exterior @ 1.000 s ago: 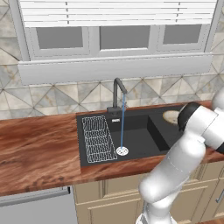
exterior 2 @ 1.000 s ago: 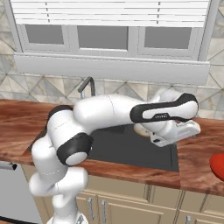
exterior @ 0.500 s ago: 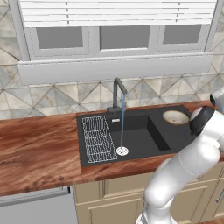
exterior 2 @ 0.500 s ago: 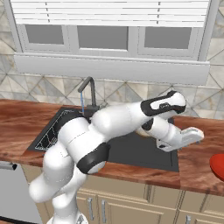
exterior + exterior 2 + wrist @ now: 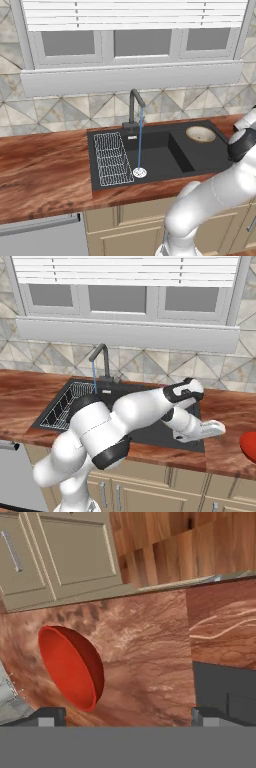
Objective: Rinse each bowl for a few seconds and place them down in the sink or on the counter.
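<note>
The red bowl (image 5: pixel 70 667) sits on the counter (image 5: pixel 150 642), left of centre in the hand view, its opening turned toward the camera. My gripper (image 5: pixel 125 716) is open, its two fingertips (image 5: pixel 47 716) far apart and nothing between them, a short way from the bowl. Seen from the right base, the gripper (image 5: pixel 220 428) reaches out over the counter (image 5: pixel 230 411) right of the sink (image 5: pixel 165 438), toward the red bowl (image 5: pixel 248 446) at the picture's edge. A beige bowl (image 5: pixel 201 133) rests on the raised right part of the sink (image 5: pixel 155 160).
The dark faucet (image 5: pixel 134 107) runs a thin stream of water (image 5: pixel 140 145) onto the drain (image 5: pixel 139 172). A white wire rack (image 5: pixel 112 159) lies in the sink's left part. Light cabinet doors (image 5: pixel 60 552) show below the counter edge. A window and tiled wall back the counter.
The arm has swung right, away from the sink and out over the counter beyond it. The beige bowl, partly hidden before, now shows whole in the left base view. The gripper stayed open.
</note>
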Available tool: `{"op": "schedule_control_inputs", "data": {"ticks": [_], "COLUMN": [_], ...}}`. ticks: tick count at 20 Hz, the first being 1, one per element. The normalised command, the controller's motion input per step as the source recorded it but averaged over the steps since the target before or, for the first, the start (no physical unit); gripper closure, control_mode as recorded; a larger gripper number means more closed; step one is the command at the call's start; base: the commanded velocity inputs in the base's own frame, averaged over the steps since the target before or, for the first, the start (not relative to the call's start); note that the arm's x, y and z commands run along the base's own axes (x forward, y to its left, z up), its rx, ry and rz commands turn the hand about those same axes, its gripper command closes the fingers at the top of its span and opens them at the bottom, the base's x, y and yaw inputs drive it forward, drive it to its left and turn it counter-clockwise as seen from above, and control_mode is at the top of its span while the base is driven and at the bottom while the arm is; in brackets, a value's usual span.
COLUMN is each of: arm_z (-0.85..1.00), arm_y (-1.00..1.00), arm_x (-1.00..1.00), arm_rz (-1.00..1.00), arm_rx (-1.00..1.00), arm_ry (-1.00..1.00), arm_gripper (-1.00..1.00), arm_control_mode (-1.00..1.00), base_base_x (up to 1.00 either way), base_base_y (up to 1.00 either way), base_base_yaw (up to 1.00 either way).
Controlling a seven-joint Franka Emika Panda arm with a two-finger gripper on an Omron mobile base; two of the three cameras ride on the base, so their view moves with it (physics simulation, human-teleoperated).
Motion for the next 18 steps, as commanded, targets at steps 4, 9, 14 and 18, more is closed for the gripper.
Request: {"op": "schedule_control_inputs", "data": {"ticks": [4,9,14,18], "arm_z": [0.62,0.65,0.62,0.48], "arm_y": [-0.26,-0.16,-0.01,-0.08], "arm_x": [-0.01,-0.02,0.0,0.0], "arm_rz": [-0.09,-0.06,-0.03,-0.05], "arm_rx": [0.22,0.1,-0.01,-0.01], "arm_ry": [0.12,0.02,0.0,0.04], "arm_gripper": [-1.0,-1.0,-1.0,-1.0], "arm_control_mode": [-1.0,-1.0,-1.0,-1.0], "base_base_x": [0.0,0.0,0.0,0.0], "base_base_y": [0.0,0.0,0.0,0.0], "base_base_yaw": [0.0,0.0,0.0,0.0]}}
